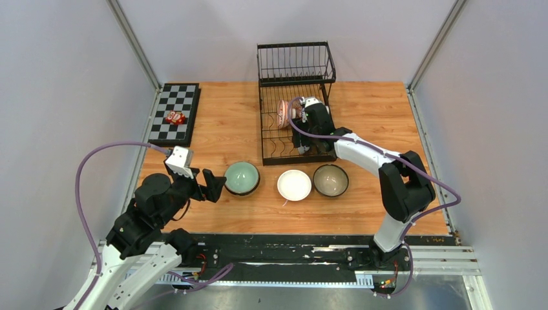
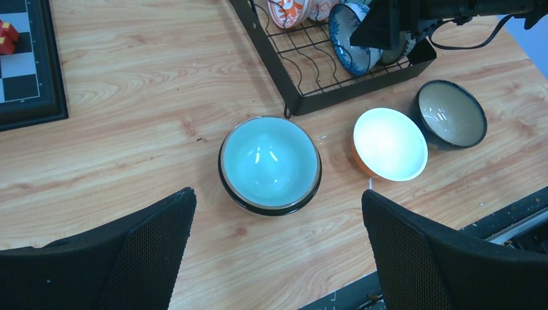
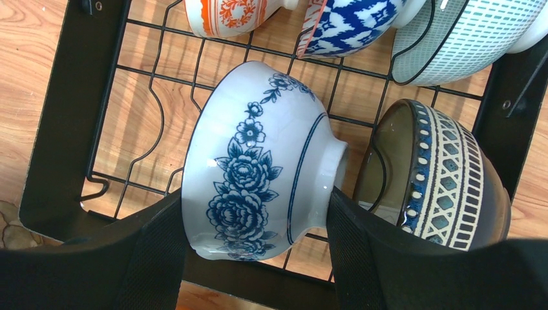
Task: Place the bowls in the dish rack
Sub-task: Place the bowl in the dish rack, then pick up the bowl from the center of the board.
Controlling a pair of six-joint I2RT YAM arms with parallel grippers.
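Wood bench (image 1: 220, 139) carries everything. The rack (image 1: 284, 160) sits top centre of the top view, with a checkerboard (image 1: 173, 113) at upper left. The right end effector (image 3: 255, 197) is low in the rack, clamped on a floral bowl (image 3: 258, 148) lying on its side, one finger at the rim and one at the foot. A dark bowl (image 3: 439, 174) is just beside it, and three more bowls (image 3: 349, 19) stand on edge above. The left end effector (image 2: 278, 194), lower left, is wide and not touching anything. The green bowl (image 2: 270, 161), orange bowl (image 2: 391, 143) and cream bowl (image 2: 450, 113) sit in a row on the bench below the rack.
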